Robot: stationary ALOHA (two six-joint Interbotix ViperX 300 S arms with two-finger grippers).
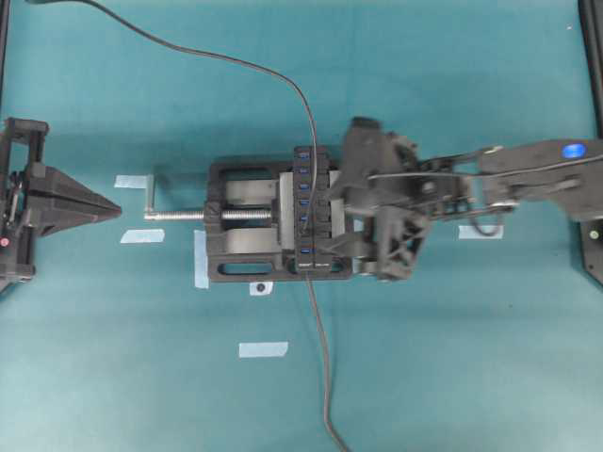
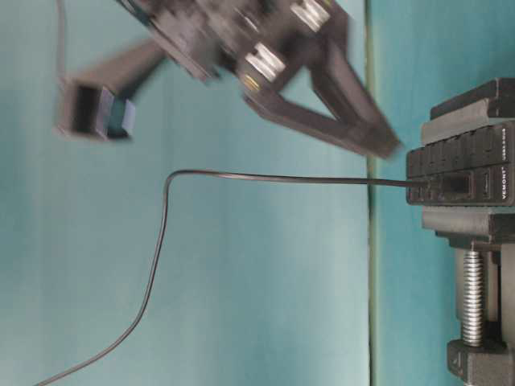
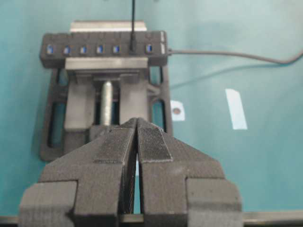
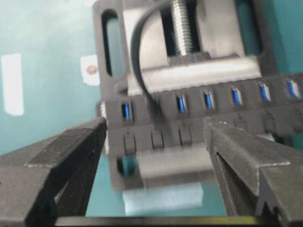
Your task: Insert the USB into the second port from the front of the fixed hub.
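USB seated, right gripper spread empty

The USB [image 3: 133, 46] is seen plugged into the hub [image 3: 104, 49], second port from the end, ahead of the spread right gripper [image 4: 156, 142]; the left gripper [image 3: 137, 142] is closed, empty.

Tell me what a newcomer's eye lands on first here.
The black vise at the table's centre, clamping the long USB hub with its row of blue ports. A USB plug sits in the port second from one end, its thin cable trailing away. The right gripper hovers at the hub, jaws open; the left gripper waits shut.
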